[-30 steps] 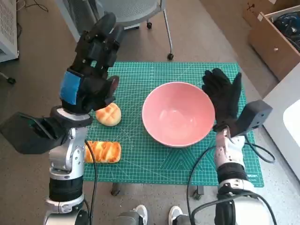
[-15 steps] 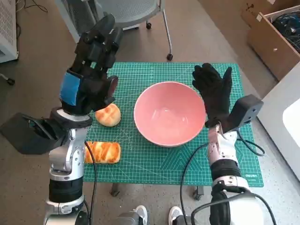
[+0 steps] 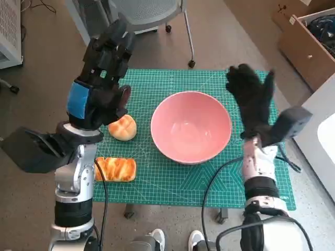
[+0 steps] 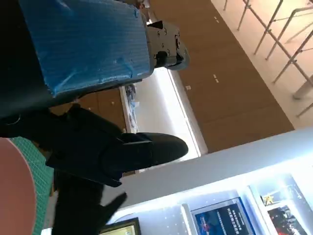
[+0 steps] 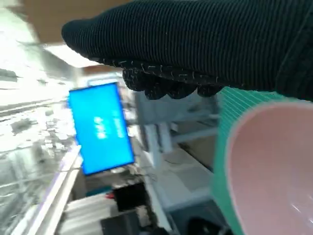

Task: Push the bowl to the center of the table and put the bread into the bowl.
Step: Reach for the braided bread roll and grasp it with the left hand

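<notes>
A: Firstly, item one: the round pink plastic bowl [image 3: 191, 126]. Where does it stand?

B: On the green gridded cutting mat [image 3: 157, 180], near the mat's middle. It has shifted leftward over the last second and now sits about where it was half a second ago. Empty inside.

A: Item two, the bread?

B: Two pieces, both on the mat's left part. A round pale scored bread roll [image 3: 122, 127] lies just beside the bowl's left rim; a flat golden-glazed pull-apart loaf [image 3: 115, 169] lies nearer the robot, at the mat's left edge. Neither has moved.

A: Hands?

B: The right hand [image 3: 252, 99], gloved, has drawn back from the bowl's right rim; a strip of mat now shows between them. Fingers spread, holding nothing. The left hand [image 3: 102, 78], blue-taped, hangs raised above the roll, unchanged, fingers loosely extended, nothing in it.

A: Meaning for the task?

B: By my judgement the push is finished. The bread step is not yet begun; the left hand is best placed for the roll.

A: Surroundings?

B: A grey wheeled office chair [image 3: 149, 10] beyond the mat.
</notes>
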Controlling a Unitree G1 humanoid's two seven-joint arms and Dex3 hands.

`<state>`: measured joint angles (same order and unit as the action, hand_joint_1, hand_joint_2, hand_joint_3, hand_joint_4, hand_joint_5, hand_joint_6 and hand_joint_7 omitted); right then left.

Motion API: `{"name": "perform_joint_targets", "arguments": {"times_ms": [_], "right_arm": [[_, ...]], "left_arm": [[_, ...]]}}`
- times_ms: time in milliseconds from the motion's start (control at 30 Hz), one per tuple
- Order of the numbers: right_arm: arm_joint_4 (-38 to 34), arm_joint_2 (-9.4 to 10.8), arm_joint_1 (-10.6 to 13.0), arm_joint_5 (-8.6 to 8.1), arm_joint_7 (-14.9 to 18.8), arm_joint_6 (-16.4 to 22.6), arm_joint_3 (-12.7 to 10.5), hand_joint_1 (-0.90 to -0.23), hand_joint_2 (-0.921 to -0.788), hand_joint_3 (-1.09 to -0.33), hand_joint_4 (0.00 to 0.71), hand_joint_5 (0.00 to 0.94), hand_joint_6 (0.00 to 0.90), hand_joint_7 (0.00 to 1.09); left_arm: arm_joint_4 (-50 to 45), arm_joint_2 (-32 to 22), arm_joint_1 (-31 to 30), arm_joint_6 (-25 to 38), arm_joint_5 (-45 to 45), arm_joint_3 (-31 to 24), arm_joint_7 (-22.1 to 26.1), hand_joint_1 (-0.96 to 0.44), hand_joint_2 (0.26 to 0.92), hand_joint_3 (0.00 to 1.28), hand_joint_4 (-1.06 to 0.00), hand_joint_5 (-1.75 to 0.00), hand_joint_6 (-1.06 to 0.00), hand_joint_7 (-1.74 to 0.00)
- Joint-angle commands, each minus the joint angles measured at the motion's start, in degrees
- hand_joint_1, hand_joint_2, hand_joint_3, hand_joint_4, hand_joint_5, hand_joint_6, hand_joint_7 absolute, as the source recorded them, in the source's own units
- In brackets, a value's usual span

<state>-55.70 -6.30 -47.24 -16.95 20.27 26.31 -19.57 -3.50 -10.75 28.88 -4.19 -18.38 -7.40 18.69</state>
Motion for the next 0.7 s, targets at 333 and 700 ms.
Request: {"name": "perform_joint_targets", "arguments": {"times_ms": [333,700], "right_arm": [[28.5,1.7,10.7,-0.48,-1.1,1.5,4.0,-0.574,-0.921,-0.779,0.237,0.002,0.104,0.42],[39.4,1.7,15.7,-2.32,-1.0,-0.4,6.2,-0.609,-0.921,-0.737,0.252,0.008,0.088,0.44]], "left_arm": [[0.4,-2.8,-0.8,-1.5,0.5,-0.9,2.9,-0.53,0.842,0.53,0.00,-0.12,0.00,-0.47],[7.0,-18.4,-4.4,-10.9,12.9,-2.1,9.5,-0.46,0.781,0.53,-0.01,-0.20,0.00,-0.51]]}}
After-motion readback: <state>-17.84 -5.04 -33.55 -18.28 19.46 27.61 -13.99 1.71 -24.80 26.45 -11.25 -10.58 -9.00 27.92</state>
